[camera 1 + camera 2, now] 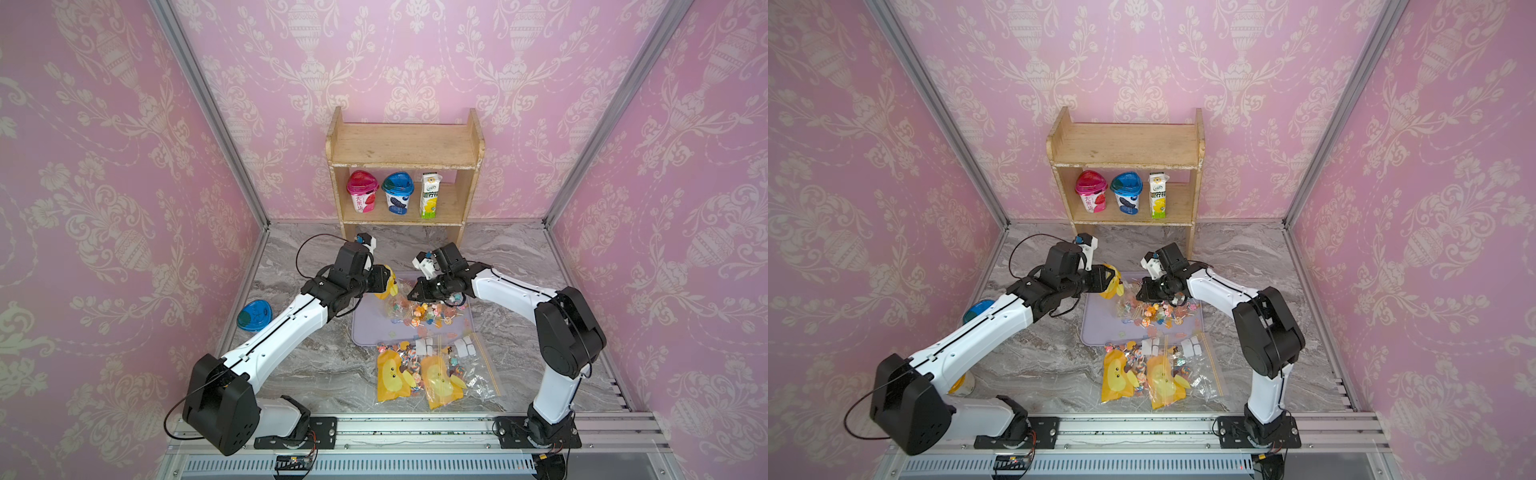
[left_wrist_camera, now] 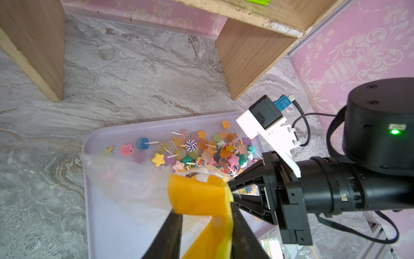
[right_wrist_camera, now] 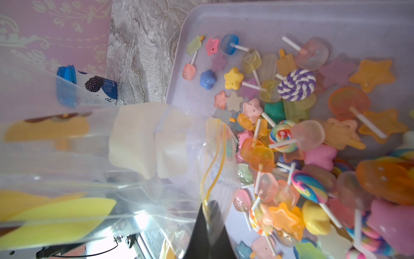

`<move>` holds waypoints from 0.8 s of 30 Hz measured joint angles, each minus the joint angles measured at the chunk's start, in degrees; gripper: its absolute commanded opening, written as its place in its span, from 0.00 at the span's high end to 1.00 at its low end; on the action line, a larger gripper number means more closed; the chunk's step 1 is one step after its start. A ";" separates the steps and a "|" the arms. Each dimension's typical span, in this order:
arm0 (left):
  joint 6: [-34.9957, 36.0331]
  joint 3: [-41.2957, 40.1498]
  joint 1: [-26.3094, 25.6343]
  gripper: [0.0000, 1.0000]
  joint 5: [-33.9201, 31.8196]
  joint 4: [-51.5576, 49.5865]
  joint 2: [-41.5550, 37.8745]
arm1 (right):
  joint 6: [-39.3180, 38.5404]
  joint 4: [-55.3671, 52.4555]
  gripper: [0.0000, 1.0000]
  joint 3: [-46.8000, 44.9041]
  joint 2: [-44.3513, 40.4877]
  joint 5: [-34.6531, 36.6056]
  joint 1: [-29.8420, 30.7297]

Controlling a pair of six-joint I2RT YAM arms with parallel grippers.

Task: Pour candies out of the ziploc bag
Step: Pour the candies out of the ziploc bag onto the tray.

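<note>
Left claw: the left claw (image 2: 205,208) is standing partly open, its 2 black fingers apart, with the yellow printed end of the ziploc bag (image 2: 134,186) lying between them and touching them.
Right claw: the right claw (image 2: 230,190) is pinching shut on the bag's mouth edge, by the yellow zip line.
Ziploc bag: 1 is hanging between the 2 claws over the tray (image 1: 374,332), its mouth tilting down toward the pile.
Candies: the candies (image 1: 424,313) are lying heaped in the right half of the tray, too many to count; stars, popsicles and swirl lollipops are showing in the right wrist view.
Tray: 1, lilac, is sitting on the desk (image 1: 311,365) in front of the shelf (image 1: 405,145).
Other bags: at least 2 other bags (image 1: 392,374), yellow-printed and holding sweets, are lying just in front of the tray.
Shelf load: 2 cups (image 1: 363,195) and 1 carton (image 1: 430,195) are standing upright in a row.
Desk, robot's left: 1 blue-lidded cup (image 1: 253,316) is standing upright.
</note>
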 measured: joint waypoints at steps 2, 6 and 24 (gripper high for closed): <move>0.00 -0.11 0.00 0.61 -0.02 -0.11 0.02 | 0.00 -0.24 1.00 -0.09 0.00 0.26 0.00; 0.22 -0.11 0.00 0.58 -0.04 -0.55 0.02 | 0.00 -0.37 1.00 -0.22 0.00 0.31 0.04; 5.16 4.83 -2.14 1.00 -2.05 -7.63 -0.24 | 0.00 -0.17 1.00 -0.20 -0.52 0.22 0.22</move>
